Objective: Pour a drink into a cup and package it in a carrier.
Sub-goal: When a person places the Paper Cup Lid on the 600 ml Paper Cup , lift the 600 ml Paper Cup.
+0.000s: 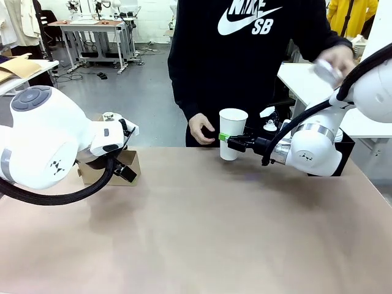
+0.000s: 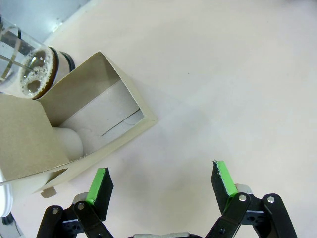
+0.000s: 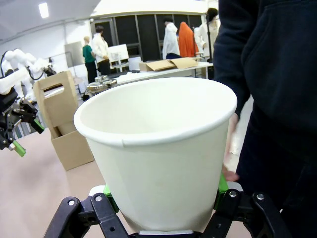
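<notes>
As the right tool [image 1: 231, 142] grips the cup [image 1: 233, 122] at the table [image 1: 184, 233] edge, the left tool [image 2: 161, 178] gapes empty.

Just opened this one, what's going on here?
The right pincer grips a lidless white cup at the far edge of the table, with the person's hand close beside it. The cup looks empty. The left pincer is open over the table next to the cardboard carrier, where a bottle of dark drink stands.
</notes>
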`<state>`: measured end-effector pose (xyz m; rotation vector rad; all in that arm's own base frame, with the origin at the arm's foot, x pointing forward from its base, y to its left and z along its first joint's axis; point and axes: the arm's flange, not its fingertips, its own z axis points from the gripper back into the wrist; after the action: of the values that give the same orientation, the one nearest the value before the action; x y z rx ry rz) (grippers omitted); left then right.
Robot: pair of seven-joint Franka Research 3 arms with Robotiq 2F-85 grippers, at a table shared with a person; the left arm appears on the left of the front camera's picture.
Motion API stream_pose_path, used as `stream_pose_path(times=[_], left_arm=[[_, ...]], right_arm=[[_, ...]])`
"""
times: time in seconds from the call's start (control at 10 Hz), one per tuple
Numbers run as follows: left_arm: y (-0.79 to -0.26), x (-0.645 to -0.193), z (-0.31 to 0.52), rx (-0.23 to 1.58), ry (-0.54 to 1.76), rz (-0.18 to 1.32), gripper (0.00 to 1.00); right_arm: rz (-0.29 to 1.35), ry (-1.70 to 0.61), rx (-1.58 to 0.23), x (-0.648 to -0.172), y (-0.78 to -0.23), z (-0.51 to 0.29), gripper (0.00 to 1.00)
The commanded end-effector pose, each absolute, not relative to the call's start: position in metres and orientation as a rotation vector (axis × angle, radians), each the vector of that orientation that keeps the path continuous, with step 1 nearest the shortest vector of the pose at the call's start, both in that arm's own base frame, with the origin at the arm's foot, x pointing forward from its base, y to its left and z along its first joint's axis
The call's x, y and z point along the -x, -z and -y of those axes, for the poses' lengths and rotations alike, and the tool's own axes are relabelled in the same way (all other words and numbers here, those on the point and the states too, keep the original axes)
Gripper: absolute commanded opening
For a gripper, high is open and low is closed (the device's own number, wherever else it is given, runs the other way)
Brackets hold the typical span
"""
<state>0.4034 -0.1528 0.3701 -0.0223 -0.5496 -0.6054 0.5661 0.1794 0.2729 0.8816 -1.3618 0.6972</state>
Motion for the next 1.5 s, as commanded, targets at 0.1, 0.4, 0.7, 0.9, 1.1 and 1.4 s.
stream_pose_path(times=[0.1,0.4,0.7,0.9,1.1,1.4], left_arm=[[-0.3704,-0.4035,0.1523,0.025,0.604,0.55,1.0],[-0.3704,-0.4035,0.1523,0.025,0.604,0.55,1.0],[-0.3704,-0.4035,0.1523,0.025,0.604,0.55,1.0],[-0.3704,-0.4035,0.1523,0.025,0.604,0.55,1.0],[-0.3704,-0.4035,0.1523,0.025,0.604,0.55,1.0],[-0.3704,-0.4035,0.1523,0.025,0.604,0.55,1.0]], right_arm=[[1.355,-0.694,-0.879,-0.5657,-0.2752,-0.1819,0.8],[1.355,-0.694,-0.879,-0.5657,-0.2752,-0.1819,0.8],[1.355,-0.694,-0.879,-0.5657,-0.2752,-0.1819,0.8],[1.355,-0.694,-0.879,-0.5657,-0.2752,-0.1819,0.8],[1.355,-0.694,-0.879,-0.5657,-0.2752,-0.1819,0.8],[1.355,-0.694,-0.879,-0.5657,-0.2752,-0.1819,0.8]])
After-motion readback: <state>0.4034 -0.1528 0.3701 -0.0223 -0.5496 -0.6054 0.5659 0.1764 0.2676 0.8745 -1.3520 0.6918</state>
